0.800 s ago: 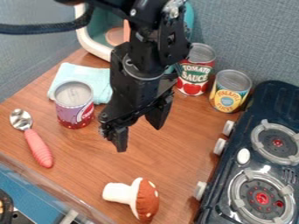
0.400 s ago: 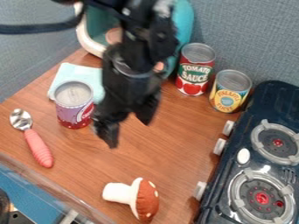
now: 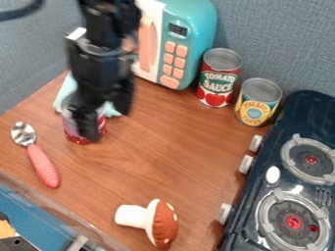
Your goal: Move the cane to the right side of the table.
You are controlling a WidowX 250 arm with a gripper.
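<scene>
Wood grain is shown on the brown desk (image 3: 183, 157), which is backed by a woven grey-blue wall (image 3: 281, 39). At the lower left corner, a blue surface (image 3: 39, 215) is seen beside the desk. A spoon (image 3: 43, 164) is laid nearby, its metal bowl pointed toward the back and its ridged pink handle toward the front. Farther back, a pale blue cloth (image 3: 67, 90) is partly covered by the arm and the can. The purple-and-red can (image 3: 69, 126) is stood upright on the left part of the desk, just in front of the cloth. Its side is coloured dull purple above and speckled red near the base, but most of its label is hidden by the black gripper (image 3: 106, 125). The jaws are spread, one in front of the can and the other beyond its right side; whether the can is touched cannot be told.

Toward the front, a plush mushroom (image 3: 163, 223) is laid on its side, its white stem turned left and its red-brown cap dotted with white. At the back, a teal toy microwave (image 3: 200, 29) is fitted with a dark display and salmon buttons. Beside it, a red can (image 3: 219, 83) is marked with large pale lettering on green above pictured tomatoes. On the yellow can (image 3: 257, 104) next to it, lettering is printed around a blue and yellow emblem. Farthest right, a dark toy stove (image 3: 278, 122) is set with white knobs and two grey-ringed, red-centred burners.
</scene>
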